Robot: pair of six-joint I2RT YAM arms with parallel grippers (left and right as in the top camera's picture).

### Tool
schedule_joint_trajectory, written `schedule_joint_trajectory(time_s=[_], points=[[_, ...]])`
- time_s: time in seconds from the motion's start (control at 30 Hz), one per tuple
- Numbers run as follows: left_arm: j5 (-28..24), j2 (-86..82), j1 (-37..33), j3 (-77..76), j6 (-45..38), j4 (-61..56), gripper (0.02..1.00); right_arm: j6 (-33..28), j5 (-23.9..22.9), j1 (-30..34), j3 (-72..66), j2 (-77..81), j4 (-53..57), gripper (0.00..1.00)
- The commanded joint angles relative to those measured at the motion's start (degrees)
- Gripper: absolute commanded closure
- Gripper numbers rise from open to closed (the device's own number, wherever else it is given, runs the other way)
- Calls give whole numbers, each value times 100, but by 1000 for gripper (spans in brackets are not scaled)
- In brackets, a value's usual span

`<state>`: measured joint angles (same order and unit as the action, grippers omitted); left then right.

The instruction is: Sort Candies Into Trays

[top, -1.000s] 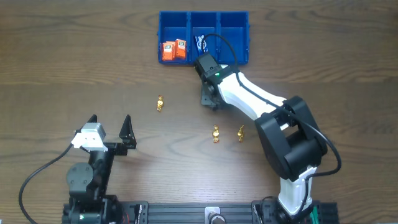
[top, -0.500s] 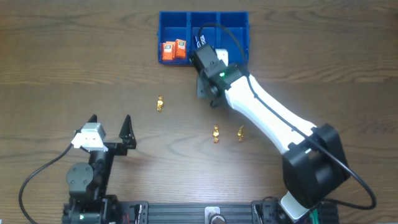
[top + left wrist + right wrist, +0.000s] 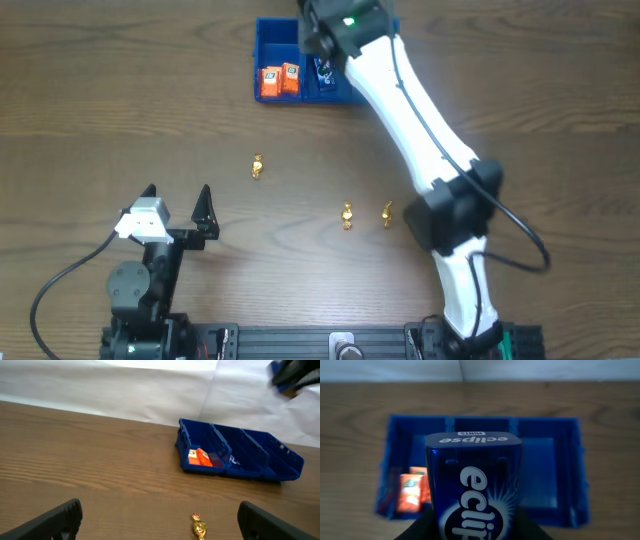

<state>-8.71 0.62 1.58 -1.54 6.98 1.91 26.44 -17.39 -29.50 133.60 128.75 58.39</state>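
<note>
Blue mint tin point(image 3: 475, 485) pinched btwn right fingers point(image 3: 418, 528); left fingers point(image 3: 57, 519) wide open.

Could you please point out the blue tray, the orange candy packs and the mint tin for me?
blue tray point(image 3: 545, 425): right wrist view, on one long wall.
orange candy packs point(image 3: 270, 82): top view, middle of the left pack.
mint tin point(image 3: 475, 485): right wrist view, on its front face.

Prob. a robotics lab: wood-grain table point(image 3: 100, 100) w/ white backdrop point(image 3: 125, 385) (mounting rail point(image 3: 300, 338)).
</note>
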Motion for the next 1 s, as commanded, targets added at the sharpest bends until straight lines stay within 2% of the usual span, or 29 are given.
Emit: schedule_joint_trajectory(time_s=[0.03,0.13,0.33,0.43,0.53,0.57,0.6,0.63,0.83,1.0], points=[[-101,-35,-24,127,-101,168,20,74,-76,184,131,719,-70,801],[-101,-35,-24,127,-101,168,20,72,-74,214,131,940,-142,730],[-101,-35,-24,127,-101,168,20,70,-74,214,131,1086,-282,715],[-101,-35,-24,127,-101,168,20,70,-72,214,131,1106,-275,673],[-101,-35,-24,127,-101,168,20,68,-74,184,133,1104,-271,520],[-101,-35,-24,127,-101,168,20,66,-74,168,144,1097,-258,452],[-101,-35,-24,127,-101,168,20,24,-68,151,160,1075,-243,334],[-101,-35,-24,127,-101,168,20,28,-55,149,160,1023,-223,288],[-101,-35,-24,127,-101,168,20,28,-9,90,160,417,120,257],[-101,-35,-24,127,-101,168,20,31,170,-472,160,-249,699,220]])
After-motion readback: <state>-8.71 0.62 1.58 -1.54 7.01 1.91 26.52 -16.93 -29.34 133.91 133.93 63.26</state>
